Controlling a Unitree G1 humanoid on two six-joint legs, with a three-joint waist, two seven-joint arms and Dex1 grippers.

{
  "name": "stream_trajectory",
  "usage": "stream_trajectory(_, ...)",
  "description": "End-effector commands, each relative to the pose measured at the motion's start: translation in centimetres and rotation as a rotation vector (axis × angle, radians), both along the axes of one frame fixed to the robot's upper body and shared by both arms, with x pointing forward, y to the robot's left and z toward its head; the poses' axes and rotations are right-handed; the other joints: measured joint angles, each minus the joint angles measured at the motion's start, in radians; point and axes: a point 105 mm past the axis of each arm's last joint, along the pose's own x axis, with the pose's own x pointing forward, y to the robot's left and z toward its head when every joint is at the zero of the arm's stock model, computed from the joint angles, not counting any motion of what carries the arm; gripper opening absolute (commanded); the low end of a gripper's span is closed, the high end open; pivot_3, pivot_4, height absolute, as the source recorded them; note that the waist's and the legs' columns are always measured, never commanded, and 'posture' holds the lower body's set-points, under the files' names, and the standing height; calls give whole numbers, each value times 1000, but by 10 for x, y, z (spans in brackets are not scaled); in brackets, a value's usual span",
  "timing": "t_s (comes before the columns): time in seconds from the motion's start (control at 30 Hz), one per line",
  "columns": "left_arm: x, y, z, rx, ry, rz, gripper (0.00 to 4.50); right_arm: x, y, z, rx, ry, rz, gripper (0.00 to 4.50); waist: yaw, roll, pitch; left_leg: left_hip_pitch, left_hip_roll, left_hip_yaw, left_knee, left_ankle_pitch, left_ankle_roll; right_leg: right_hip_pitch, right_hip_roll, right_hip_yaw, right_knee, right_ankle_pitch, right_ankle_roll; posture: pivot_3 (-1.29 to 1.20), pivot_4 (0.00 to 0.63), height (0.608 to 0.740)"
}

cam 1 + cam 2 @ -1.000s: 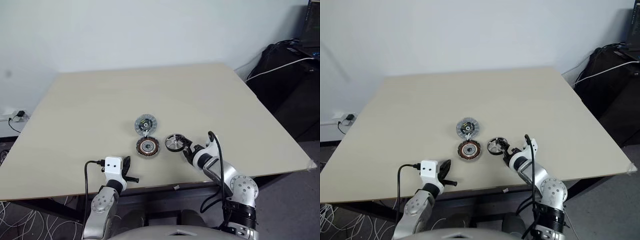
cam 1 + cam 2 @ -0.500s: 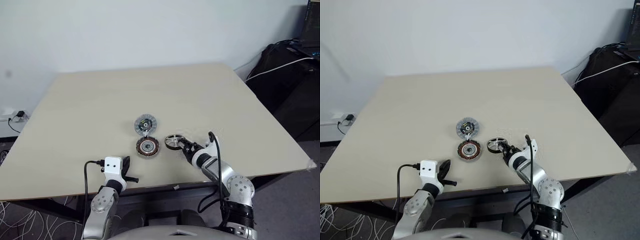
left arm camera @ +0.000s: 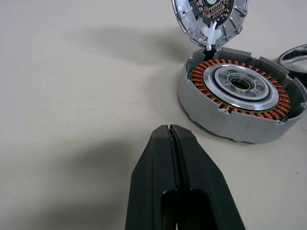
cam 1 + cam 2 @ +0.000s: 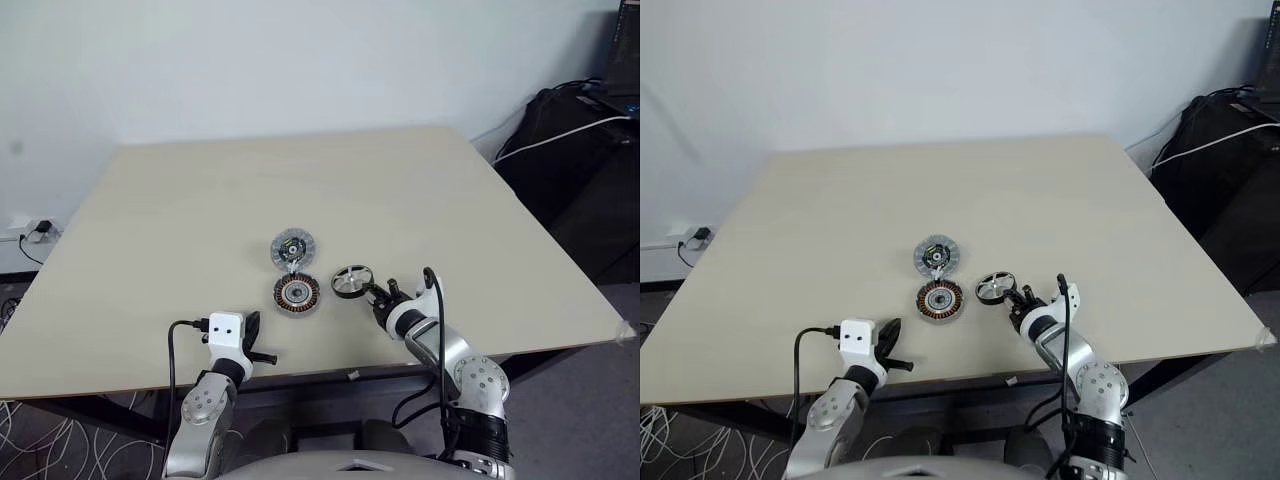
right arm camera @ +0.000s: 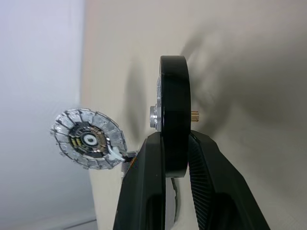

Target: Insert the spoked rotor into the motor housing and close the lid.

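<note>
While our right pincer (image 5: 175, 158) is clamped on the black rim of the spoked rotor (image 5: 173, 120), w/ the wheel edge-on between both fingers in the right wrist view, nothing is seated yet. From the head views the rotor (image 4: 351, 281) sits just right of the motor housing (image 4: 296, 292), near the front edge of the surface (image 4: 200, 200), and we can't tell for sure whether it's lifted clear or touching down, though it's held roughly flat. Housing is empty: left wrist view shows copper windings around a bare silver centre (image 3: 242, 98), so insertion is left, then closing. The lid (image 4: 292, 247) stands open behind the housing, apparently hinged to it by a small white clip, inner face showing; that detail reads best in the wrist views. Our left pincer (image 3: 170, 139) is fully closed, holding nothing, parked short of the housing, approx. at the surface's near edge (image 4: 250, 345).
</note>
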Motion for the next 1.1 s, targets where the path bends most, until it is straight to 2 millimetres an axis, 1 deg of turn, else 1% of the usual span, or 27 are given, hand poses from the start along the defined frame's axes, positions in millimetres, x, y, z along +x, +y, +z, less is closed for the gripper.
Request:
stream_trajectory(0.03, 5, -1, 11, 4, -44, -8, 51, -3, 41, 46, 163, -180, 142, 377, -4, 1, 0, 0, 0, 0, 0, 0, 0, 0, 0, 0, 0, 0, 0, 0, 0, 740)
stream_trajectory(0.13, 6, -1, 11, 2, -45, -10, 51, -11, 61, 50, 200, -199, 267, 377, -9, 0, 0, 0, 1, 0, 0, 0, 0, 0, 1, 0, 0, 0, 0, 0, 0, 740)
stream_trajectory(0.27, 6, -2, 12, -3, -45, -9, 51, -15, 82, 48, 237, -196, 373, 377, -9, 0, 1, 0, 1, 0, 0, 0, 0, 0, 0, 0, 0, 0, 0, 0, 0, 740)
stream_trajectory(0.4, 4, -1, 11, -6, -44, 0, 51, -11, 93, 39, 232, -167, 406, 377, -10, 0, 1, 0, 1, 0, 0, 0, 0, 0, 0, 0, -1, 0, 0, 0, 0, 740)
stream_trajectory(0.57, 3, 1, 12, -3, -46, 7, 51, -8, 99, 36, 241, -170, 422, 377, -10, 0, 1, 0, 1, 0, 0, 0, 0, 0, 1, 0, -1, 0, 0, 0, 0, 740)
stream_trajectory(0.73, 4, 0, 12, -2, -47, 3, 51, -4, 99, 29, 223, -152, 411, 377, -10, 0, 0, 0, 1, 0, 0, -1, 0, 0, 1, 0, 0, 0, 0, 0, 0, 740)
stream_trajectory(1.1, 4, -2, 12, -7, -46, -1, 51, 3, 96, 20, 180, -145, 393, 377, -10, 0, 0, 0, 1, 0, 0, -1, 0, 0, 1, 0, 0, 0, 0, 0, 0, 740)
